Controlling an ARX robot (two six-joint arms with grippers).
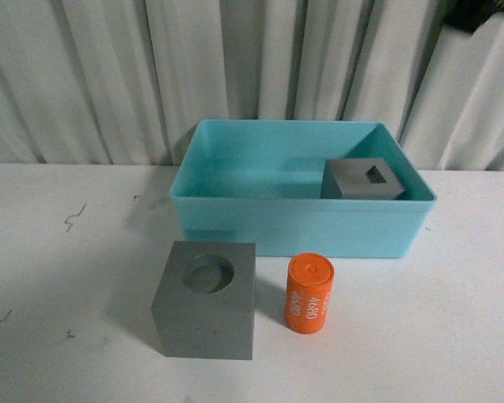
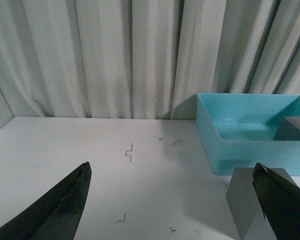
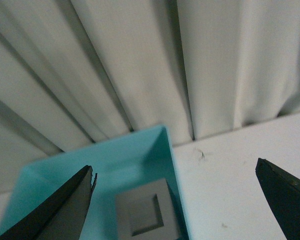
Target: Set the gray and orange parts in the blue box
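**Table layout.** The white table (image 1: 67, 294) carries all task items, with a pleated light curtain (image 1: 84, 75) behind its far edge.

**Blue box.** The blue box (image 1: 302, 227) stands at the far side of the table, slightly right of centre, close to the curtain. Its opening faces up.

**Gray parts.**
- The gray cube with the square recess (image 1: 364, 179) sits inside the blue box, in its right part, close to the right wall. Its recess faces up.
- The gray cube with the round recess (image 1: 206, 302) stands on the table outside the box, just near of the box's near wall and left of centre. Its recess faces up.

**Orange part.** The orange cylinder (image 1: 309, 294) stands upright on the table, just right of the round-recess cube and not touching it. White numbers run along its side. It is outside the box.

**Jaws.**
- The left jaws are spread wide with nothing between them. They are over the table, left of the box.
- The right jaws are spread wide and hold nothing. They are to the right of the box, higher than it.
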